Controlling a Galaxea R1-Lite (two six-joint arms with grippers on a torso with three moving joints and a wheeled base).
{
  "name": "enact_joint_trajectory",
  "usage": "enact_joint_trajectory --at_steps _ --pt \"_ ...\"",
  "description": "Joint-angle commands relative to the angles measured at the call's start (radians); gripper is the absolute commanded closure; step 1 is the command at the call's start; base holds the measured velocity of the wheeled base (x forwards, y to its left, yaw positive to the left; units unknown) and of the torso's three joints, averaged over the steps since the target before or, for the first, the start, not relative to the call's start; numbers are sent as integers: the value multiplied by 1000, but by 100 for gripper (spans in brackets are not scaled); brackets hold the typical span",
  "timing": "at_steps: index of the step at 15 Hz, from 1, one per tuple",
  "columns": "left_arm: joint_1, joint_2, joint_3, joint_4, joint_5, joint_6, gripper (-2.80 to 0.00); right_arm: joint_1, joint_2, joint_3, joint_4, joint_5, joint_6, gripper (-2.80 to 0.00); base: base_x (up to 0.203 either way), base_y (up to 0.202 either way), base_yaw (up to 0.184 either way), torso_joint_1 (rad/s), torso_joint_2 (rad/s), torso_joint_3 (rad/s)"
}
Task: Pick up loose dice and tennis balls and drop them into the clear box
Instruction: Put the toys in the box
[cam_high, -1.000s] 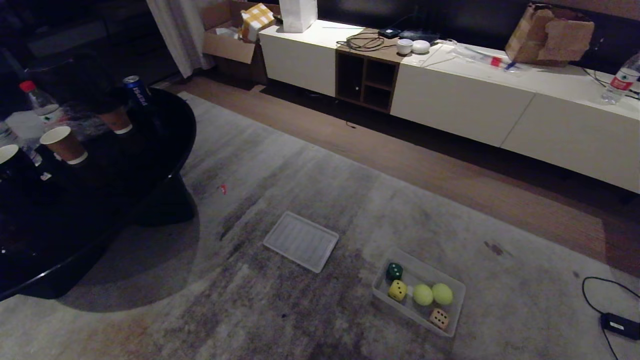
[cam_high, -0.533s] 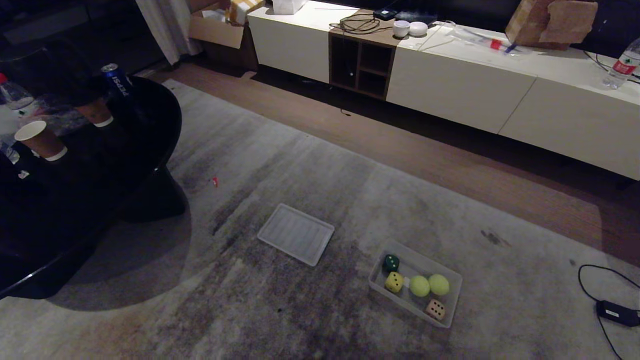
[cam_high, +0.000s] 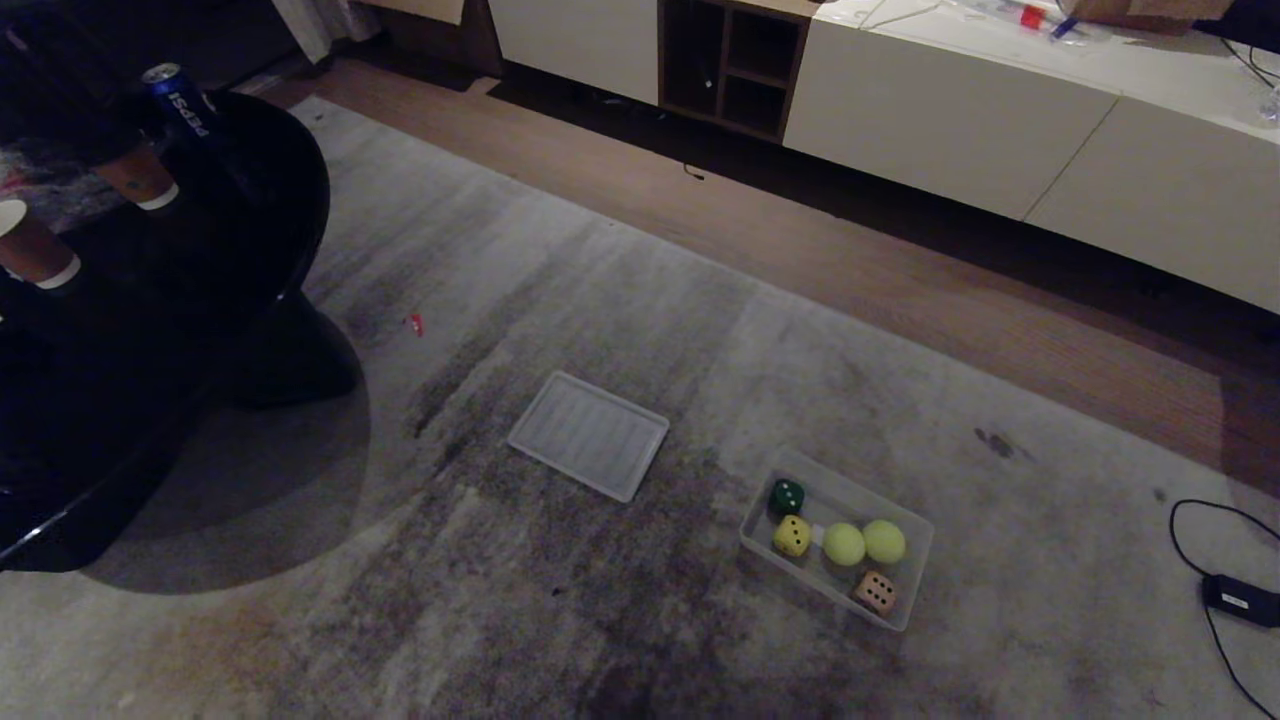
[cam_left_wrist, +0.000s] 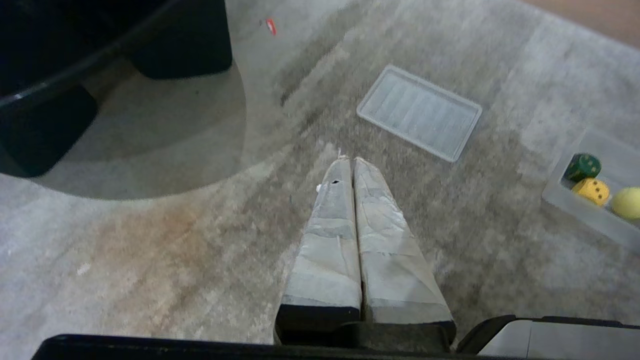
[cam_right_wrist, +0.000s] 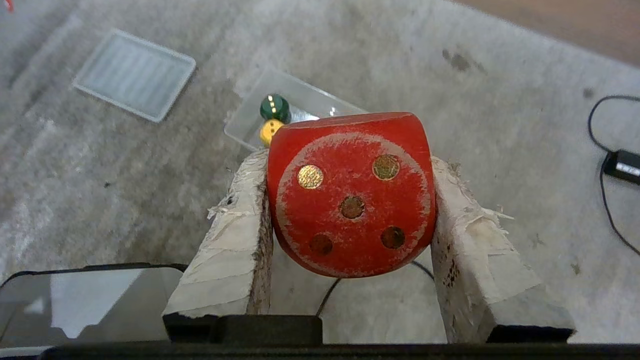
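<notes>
My right gripper (cam_right_wrist: 347, 162) is shut on a red die (cam_right_wrist: 350, 195) with gold pips, held above the carpet. Beyond it in the right wrist view lies the clear box (cam_right_wrist: 300, 97). In the head view the clear box (cam_high: 905, 620) sits on the carpet at lower right. It holds a dark green die (cam_high: 787, 496), a yellow die (cam_high: 792, 535), a tan die (cam_high: 875, 592) and two tennis balls (cam_high: 844, 544) (cam_high: 884, 540). The left gripper (cam_left_wrist: 350, 160) is shut and empty over bare carpet. Neither arm shows in the head view.
A flat ribbed clear panel (cam_high: 589, 435) lies on the carpet left of the box. A black round table (cam_high: 230, 280) with paper cups and a can stands at the left. A long white cabinet (cam_high: 1000, 130) runs along the back. A cable with an adapter (cam_high: 1240, 600) lies at the right.
The head view has tipped downward, so the whole scene has slid up in the picture. The box, its contents and the panel have kept their places on the carpet.
</notes>
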Motion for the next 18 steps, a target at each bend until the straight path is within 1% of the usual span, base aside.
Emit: enact_joint_trajectory --at_steps 1,18 --pt "0 1 2 0 0 0 0 0 1 0 0 0 0 0 0 0 0 2 6 -194" --pt "0 1 2 0 0 0 0 0 1 0 0 -3 0 0 0 0 0 2 3 -197"
